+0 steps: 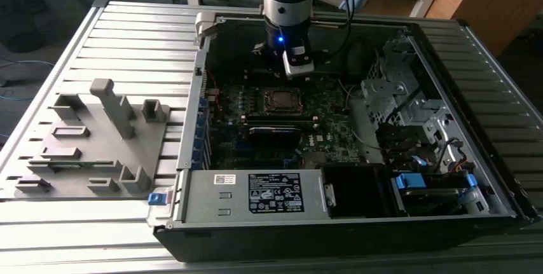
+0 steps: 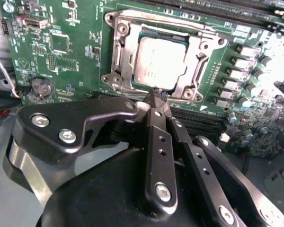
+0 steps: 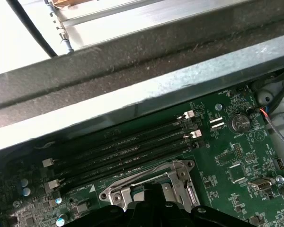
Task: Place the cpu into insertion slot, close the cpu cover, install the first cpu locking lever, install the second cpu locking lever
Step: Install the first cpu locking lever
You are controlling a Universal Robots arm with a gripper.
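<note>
The gripper [image 2: 155, 94] hangs just above the far edge of the socket [image 2: 163, 59] with its fingers drawn together to a narrow tip; it looks empty, though the tip itself is small and partly hidden by the linkage, so I cannot rule out that it pinches a thin lever.

The cpu [image 2: 158, 64] lies flat in the socket, a dull silvery-grey square with faint print on its face, sitting level as far as I can judge. The cover [image 2: 191, 66] appears to lie down around it, its window framing the chip. In the exterior view the socket [image 1: 278, 100] sits near the middle of the motherboard [image 1: 339, 128], under the arm [image 1: 288, 7], inside the open computer case [image 1: 475, 96] on the slatted table [image 1: 127, 45]. In the first wrist view the memory slots [image 3: 128, 146] run just beside the cover [image 3: 146, 182].

The risk here is that the closed tip slides off a thin lever and scrapes the board, or presses the cover while the chip is slightly off its seat, bending socket contacts.
</note>
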